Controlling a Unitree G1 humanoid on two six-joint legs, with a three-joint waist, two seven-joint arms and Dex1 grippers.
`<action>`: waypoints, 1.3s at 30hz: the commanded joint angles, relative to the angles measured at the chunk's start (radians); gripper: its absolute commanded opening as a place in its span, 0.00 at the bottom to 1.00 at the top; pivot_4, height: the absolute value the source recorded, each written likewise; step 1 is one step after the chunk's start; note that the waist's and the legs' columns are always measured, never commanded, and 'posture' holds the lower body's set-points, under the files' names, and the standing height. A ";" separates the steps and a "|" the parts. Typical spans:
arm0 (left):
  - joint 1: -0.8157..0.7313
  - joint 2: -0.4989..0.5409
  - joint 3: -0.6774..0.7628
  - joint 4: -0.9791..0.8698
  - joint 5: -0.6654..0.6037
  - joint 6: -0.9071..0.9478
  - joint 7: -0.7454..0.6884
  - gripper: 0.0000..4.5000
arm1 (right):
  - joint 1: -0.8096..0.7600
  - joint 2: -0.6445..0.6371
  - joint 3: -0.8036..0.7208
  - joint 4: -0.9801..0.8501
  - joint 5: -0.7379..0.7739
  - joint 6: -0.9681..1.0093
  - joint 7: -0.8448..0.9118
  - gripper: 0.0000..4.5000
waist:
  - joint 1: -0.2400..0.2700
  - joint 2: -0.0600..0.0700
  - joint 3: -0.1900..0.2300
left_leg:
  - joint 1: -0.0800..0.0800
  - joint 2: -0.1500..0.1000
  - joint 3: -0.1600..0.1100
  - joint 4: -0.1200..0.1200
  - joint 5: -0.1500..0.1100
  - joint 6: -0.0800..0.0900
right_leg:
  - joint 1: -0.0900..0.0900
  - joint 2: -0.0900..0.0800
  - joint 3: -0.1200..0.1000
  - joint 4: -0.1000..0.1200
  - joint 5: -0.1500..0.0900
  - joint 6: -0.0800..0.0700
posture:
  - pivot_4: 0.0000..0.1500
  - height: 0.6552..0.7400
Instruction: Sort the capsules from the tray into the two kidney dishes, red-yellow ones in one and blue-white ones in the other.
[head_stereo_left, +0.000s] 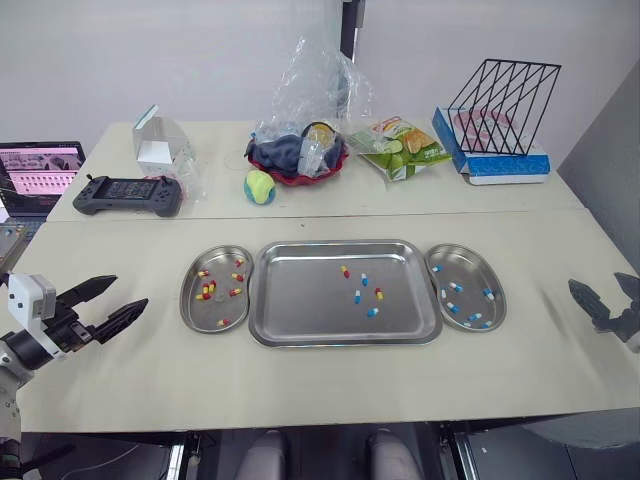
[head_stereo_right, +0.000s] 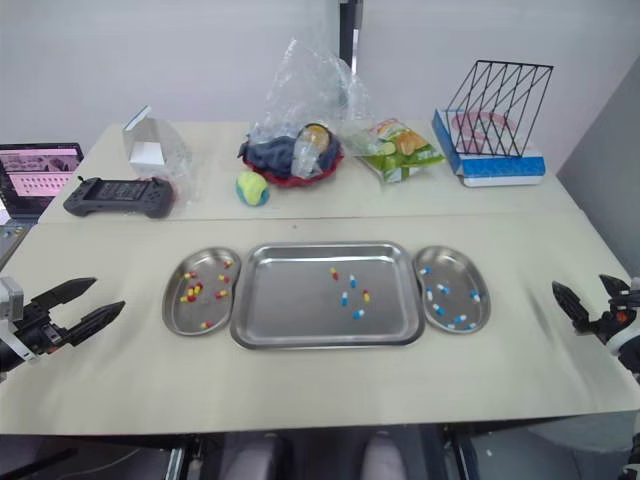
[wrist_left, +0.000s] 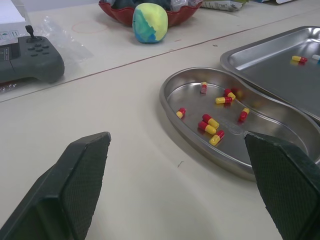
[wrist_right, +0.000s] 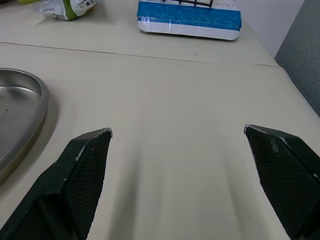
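Observation:
A steel tray (head_stereo_left: 300, 295) lies in the middle of the near table. It holds two red-yellow capsules (head_stereo_left: 345, 271) and three blue-white capsules (head_stereo_left: 357, 297). The left kidney dish (head_stereo_left: 184, 298) touches the tray and holds several red-yellow capsules (wrist_left: 210, 121). The right kidney dish (head_stereo_left: 500, 302) holds several blue-white capsules (head_stereo_left: 455, 287). My left gripper (head_stereo_left: 128, 292) hovers open and empty to the left of the left dish. My right gripper (head_stereo_left: 597, 285) is open and empty near the table's right edge, well clear of the right dish.
On the far table sit a game controller (head_stereo_left: 128, 194), a clear box (head_stereo_left: 160, 145), a yellow-green ball (head_stereo_left: 260, 186), a red bowl under a plastic bag (head_stereo_left: 297, 155), a snack packet (head_stereo_left: 400, 148) and a wire rack (head_stereo_left: 500, 95). A laptop (head_stereo_left: 40, 175) stands at the far left.

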 joint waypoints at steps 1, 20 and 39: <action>-0.006 0.007 0.023 -0.031 -0.012 -0.008 0.007 1.00 | -0.011 -0.011 -0.007 -0.033 0.018 -0.001 -0.004 0.99 | 0.000 0.000 0.000 | 0.000 0.000 0.000 0.000 0.000 0.000 | 0.000 0.000 0.000 0.000 0.000 0.000 | 1.00 0.94; -0.036 0.050 -0.009 -0.144 -0.021 0.085 0.007 1.00 | 0.061 -0.031 0.077 -0.313 0.085 0.129 0.145 0.99 | 0.005 0.000 0.000 | 0.000 0.000 0.000 0.000 0.000 0.000 | 0.000 0.000 0.000 0.000 0.000 0.000 | 1.00 0.94; -0.628 0.000 -0.463 -0.174 0.083 0.328 -0.076 1.00 | 0.416 0.023 -0.079 -0.755 0.338 0.451 0.224 0.99 | 0.038 0.000 0.000 | -0.003 0.000 -0.002 0.003 0.000 0.000 | 0.000 0.000 -0.001 0.001 0.000 0.000 | 1.00 0.94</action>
